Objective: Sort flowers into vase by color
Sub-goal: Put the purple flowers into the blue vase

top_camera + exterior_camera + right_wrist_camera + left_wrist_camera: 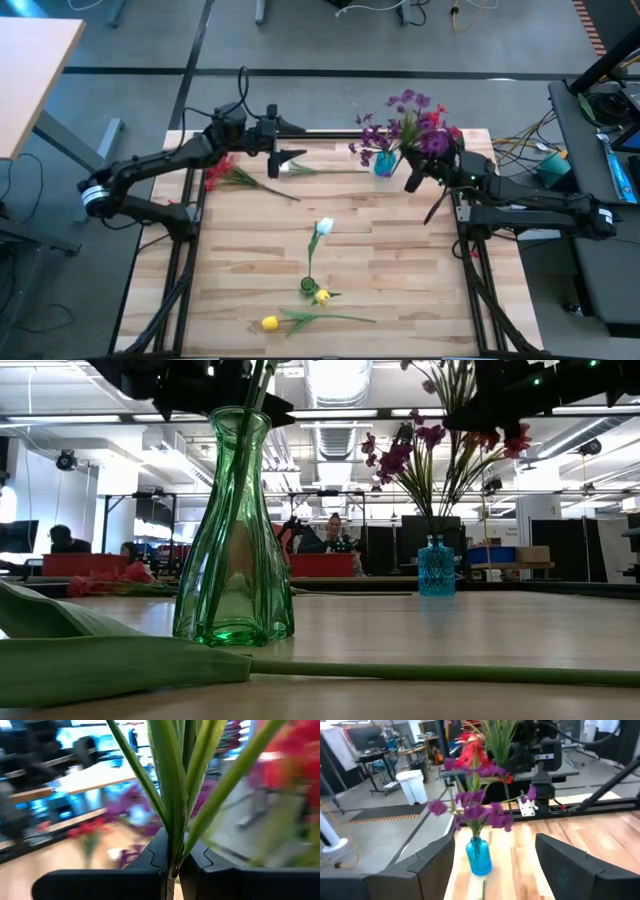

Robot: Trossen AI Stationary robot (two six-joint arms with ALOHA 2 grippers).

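Right gripper [172,862] pinching a purple flower stem [172,815] right beside the blue vase [385,163].
Left gripper [283,158], fingers spread and holding nothing, hangs well to the left of that vase, which carries purple blooms [405,102]. Red flowers [222,174] lie further left; white tulip [323,227] and yellow buds [270,322] lie well in front of it.

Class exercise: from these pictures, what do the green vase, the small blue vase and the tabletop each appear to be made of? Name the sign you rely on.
Green vase: probably glass, glossy; the room shows through it.
Small blue vase: likely tinted glass or clear plastic; translucent, patterned surface.
Tabletop: looks like light wood in joined strips with visible grain, matte.
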